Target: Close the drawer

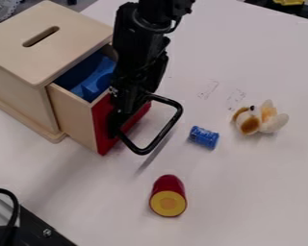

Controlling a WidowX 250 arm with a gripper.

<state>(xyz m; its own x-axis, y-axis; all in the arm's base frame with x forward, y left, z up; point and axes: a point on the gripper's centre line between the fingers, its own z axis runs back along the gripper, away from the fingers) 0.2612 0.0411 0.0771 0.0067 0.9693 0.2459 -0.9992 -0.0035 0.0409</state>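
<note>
One fixed camera, above the worktop (247, 192), aimed down at a slant; fairly near, worktop running past lower and right edges.

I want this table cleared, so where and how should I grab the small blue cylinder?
Probably around its middle, from straight above, pinching across its width: the small blue cylinder lies on its side, longer than wide, its top uncovered.

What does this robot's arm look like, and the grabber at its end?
The arm is black all over, built of chunky, angular segments with bulky joints, and a thin black cable curves beside its upper part. The gripper is black too, narrower than the arm.
</note>
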